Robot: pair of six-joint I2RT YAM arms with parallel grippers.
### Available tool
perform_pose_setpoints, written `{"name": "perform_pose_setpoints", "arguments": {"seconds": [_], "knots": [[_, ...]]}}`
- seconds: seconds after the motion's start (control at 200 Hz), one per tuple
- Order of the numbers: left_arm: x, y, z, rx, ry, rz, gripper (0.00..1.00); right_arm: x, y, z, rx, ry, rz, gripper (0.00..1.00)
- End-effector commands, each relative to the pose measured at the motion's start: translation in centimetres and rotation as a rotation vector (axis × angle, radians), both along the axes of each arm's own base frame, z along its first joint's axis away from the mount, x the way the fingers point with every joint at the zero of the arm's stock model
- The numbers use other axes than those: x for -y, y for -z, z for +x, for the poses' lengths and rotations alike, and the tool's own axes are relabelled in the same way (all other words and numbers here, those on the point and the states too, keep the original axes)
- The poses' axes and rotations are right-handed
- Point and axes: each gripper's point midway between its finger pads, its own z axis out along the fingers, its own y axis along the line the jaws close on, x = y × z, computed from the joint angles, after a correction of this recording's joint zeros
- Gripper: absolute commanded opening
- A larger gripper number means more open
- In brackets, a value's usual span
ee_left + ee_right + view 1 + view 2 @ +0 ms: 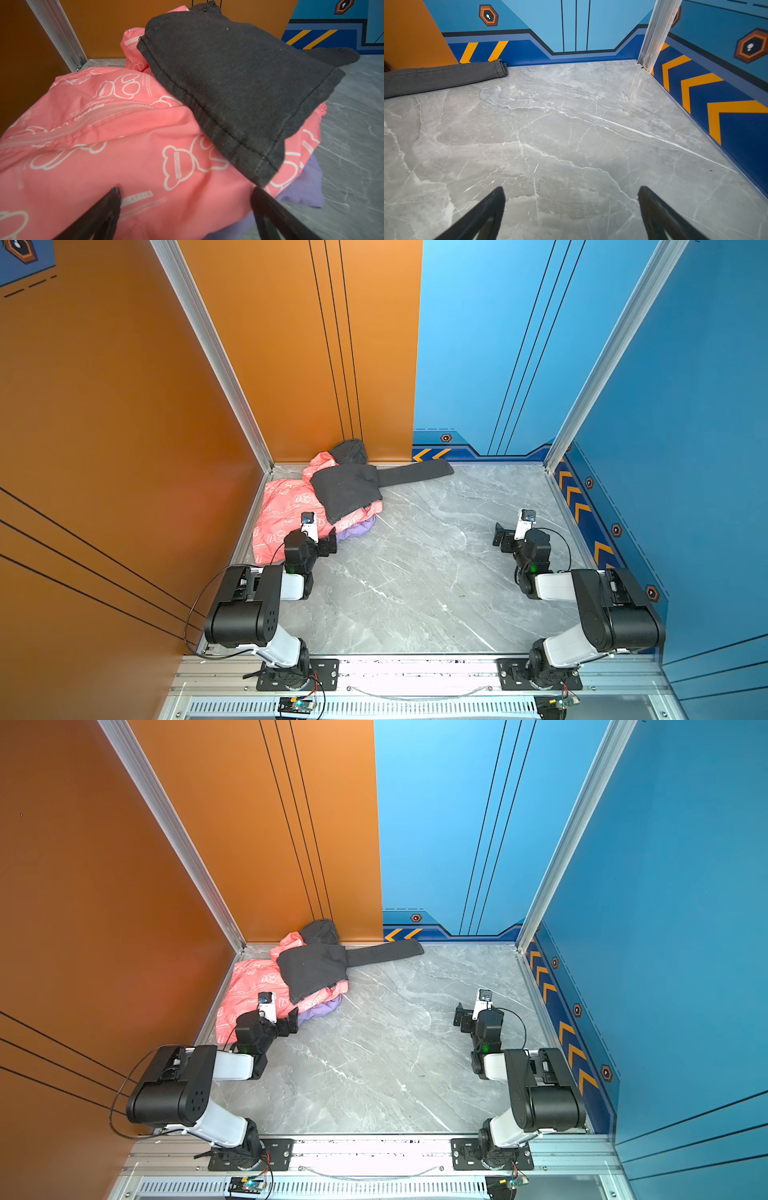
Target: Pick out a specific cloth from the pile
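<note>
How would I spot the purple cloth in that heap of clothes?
Look to the far corner of the grey marble table by the orange wall, where the pile lies. At its near edge the cloth peeks out from under the coral-pink garment. It is plain lilac, unlike that printed pink and the dark grey garment on top.

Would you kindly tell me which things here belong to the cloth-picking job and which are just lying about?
Job: lilac cloth, peeking from under the pile; left gripper, open beside it.
Lying about: pink jacket; grey top; right gripper, open over the table.
</note>
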Motion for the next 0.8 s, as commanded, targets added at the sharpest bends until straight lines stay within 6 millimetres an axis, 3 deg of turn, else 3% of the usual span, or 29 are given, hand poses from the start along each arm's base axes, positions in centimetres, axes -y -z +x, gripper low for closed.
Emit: {"name": "perform_pose_setpoints", "arguments": {"seconds": [0.0,0.16,0.31,0.486,0.626,0.701,0.796], "knots": [[-0.3,-0.3,0.4,0.006,-0.023,0.009,0.98,0.0,0.3,0.2,-0.010,-0.004,0.013,1.00],[-0.9,-0.4,0.3,0.010,-0.057,0.011,0.98,-0.2,0.1,0.3,-0.030,-0.001,-0.004,1.00],[-1.4,-2.0,-0.2,0.029,-0.109,0.039,0.98,-1.4,-1.6,0.5,-0.050,-0.039,-0.047,1.00],[-1.0,-5.7,-1.1,0.047,-0.130,0.088,0.98,-2.9,-4.4,0.8,-0.062,-0.088,-0.094,1.00],[-0.5,-9.2,-1.8,0.033,-0.136,0.105,0.98,-3.8,-7.0,2.8,-0.015,-0.099,-0.060,1.00],[-1.4,-10.6,-2.4,0.018,-0.206,0.071,0.98,-4.2,-7.9,4.0,-0.032,-0.109,-0.048,1.00],[-4.3,-12.0,-4.1,-0.015,-0.424,-0.033,0.98,-4.7,-9.0,4.9,-0.052,-0.108,-0.048,1.00]]}}
